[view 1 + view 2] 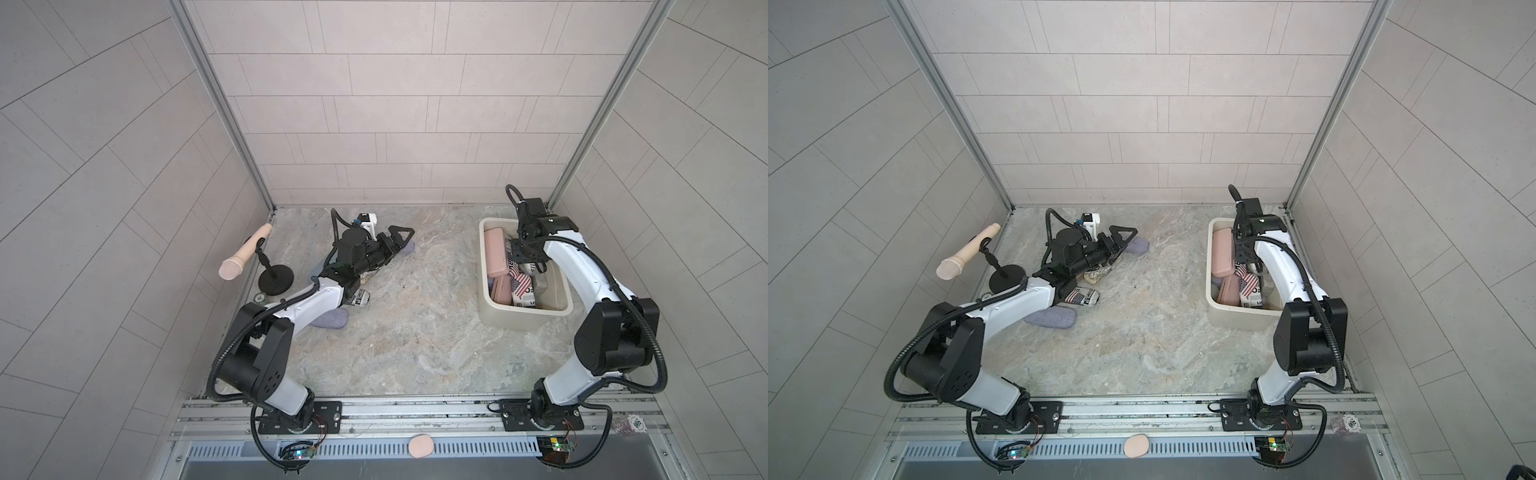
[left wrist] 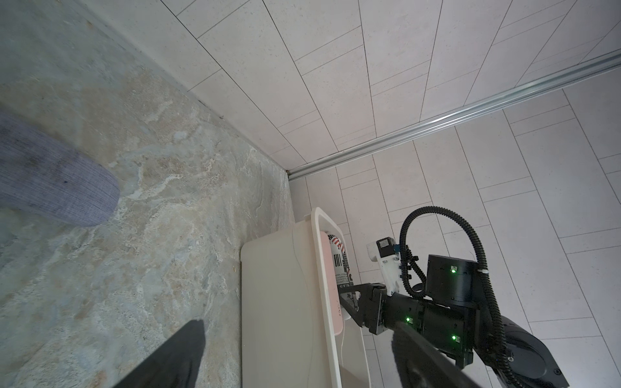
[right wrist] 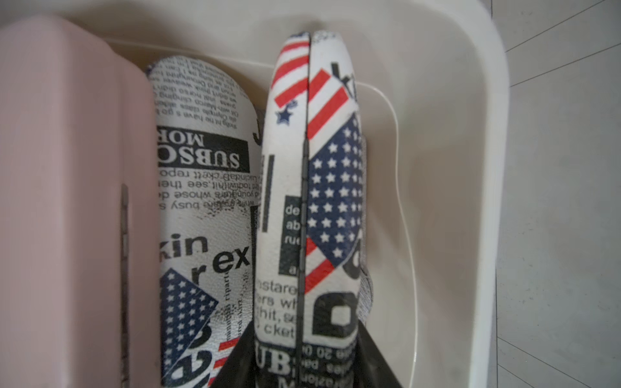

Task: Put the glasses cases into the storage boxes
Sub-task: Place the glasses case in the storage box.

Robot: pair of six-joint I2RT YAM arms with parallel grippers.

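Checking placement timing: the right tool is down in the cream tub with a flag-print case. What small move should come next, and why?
Probably open the right tool to let go. The flag-print case it grips already stands on edge inside the tub, between a second printed case and the tub's wall, so it looks placed.

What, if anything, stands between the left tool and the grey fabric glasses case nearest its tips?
Nothing visible. The open left tool points past the grey fabric glasses case, with only bare table between them.
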